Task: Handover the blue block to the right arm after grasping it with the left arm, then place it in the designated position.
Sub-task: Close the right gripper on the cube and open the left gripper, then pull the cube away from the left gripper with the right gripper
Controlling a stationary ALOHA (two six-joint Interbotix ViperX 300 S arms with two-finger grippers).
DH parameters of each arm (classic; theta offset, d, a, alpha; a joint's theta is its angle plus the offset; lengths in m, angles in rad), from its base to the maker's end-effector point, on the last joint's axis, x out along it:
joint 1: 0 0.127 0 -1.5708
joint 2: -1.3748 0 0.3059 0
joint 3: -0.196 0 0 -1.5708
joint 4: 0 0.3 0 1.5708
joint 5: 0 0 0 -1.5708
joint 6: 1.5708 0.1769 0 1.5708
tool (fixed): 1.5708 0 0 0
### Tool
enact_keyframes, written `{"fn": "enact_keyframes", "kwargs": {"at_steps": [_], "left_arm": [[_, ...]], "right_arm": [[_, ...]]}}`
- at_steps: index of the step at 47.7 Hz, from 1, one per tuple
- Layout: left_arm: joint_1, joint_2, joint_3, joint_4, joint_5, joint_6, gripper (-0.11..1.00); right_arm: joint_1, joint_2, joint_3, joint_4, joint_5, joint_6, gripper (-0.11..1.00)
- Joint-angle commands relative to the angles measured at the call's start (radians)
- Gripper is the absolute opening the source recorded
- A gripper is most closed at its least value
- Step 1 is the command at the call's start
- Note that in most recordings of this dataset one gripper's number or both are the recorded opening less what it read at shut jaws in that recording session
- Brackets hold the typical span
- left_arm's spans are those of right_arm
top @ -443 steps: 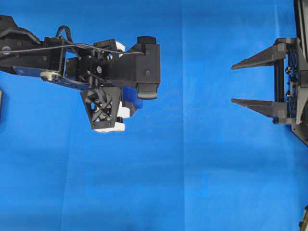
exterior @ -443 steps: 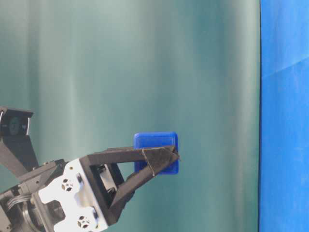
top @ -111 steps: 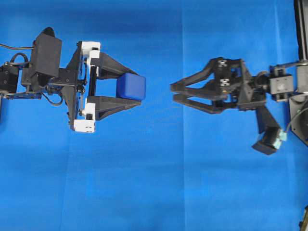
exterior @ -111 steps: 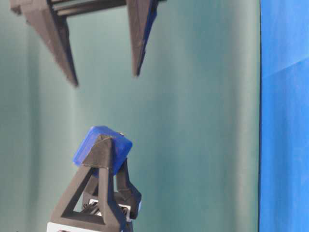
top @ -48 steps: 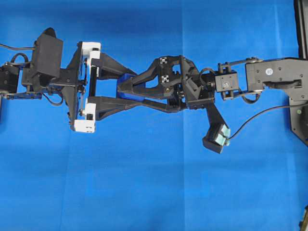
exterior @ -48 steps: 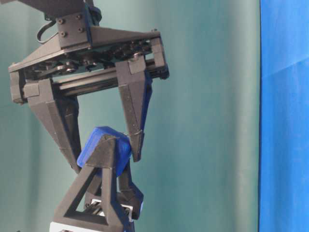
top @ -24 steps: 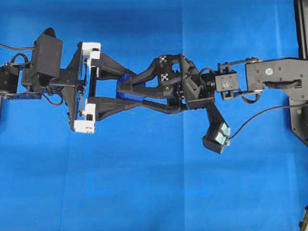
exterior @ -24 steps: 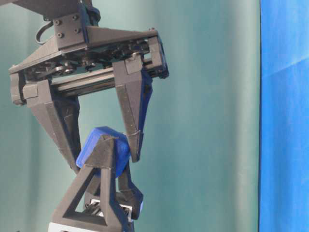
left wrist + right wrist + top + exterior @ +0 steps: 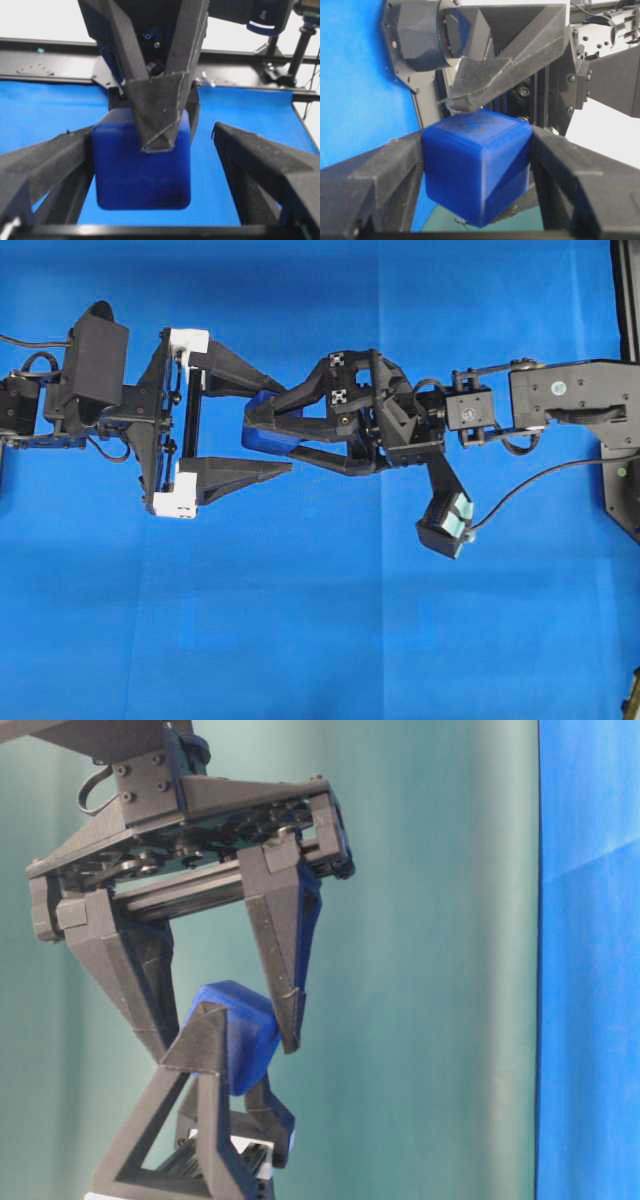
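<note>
Block (image 9: 262,435) clamped in right pincer (image 9: 257,432); left pincer (image 9: 276,428) spread.

I see the blue block (image 9: 268,435), a rounded dark cube, held in midair, clamped between the right arm's (image 9: 560,405) fingers, while the left arm's (image 9: 95,400) fingers stand spread around it

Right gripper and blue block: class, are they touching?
Touching. In the right wrist view both fingers of the right gripper press flat against opposite sides of the blue block, no gap.
</note>
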Motion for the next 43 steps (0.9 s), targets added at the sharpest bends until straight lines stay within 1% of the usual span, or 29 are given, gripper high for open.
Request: {"fn": "enact_keyframes", "kwargs": {"at_steps": [1, 12, 32, 43], "left_arm": [[-0.003, -0.011, -0.014, 0.002, -0.008, 0.000, 0.92], [-0.003, -0.017, -0.008, 0.002, -0.003, -0.002, 0.92], [-0.003, -0.018, -0.005, 0.003, -0.002, -0.009, 0.92], [-0.003, -0.017, -0.008, 0.002, 0.000, -0.006, 0.92]], "right_arm": [[0.006, -0.023, -0.009, 0.006, 0.003, 0.006, 0.47], [0.009, -0.106, 0.067, 0.006, 0.040, 0.031, 0.47], [0.018, -0.331, 0.232, 0.006, 0.147, 0.031, 0.47], [0.038, -0.416, 0.273, 0.006, 0.233, 0.031, 0.47]]}}
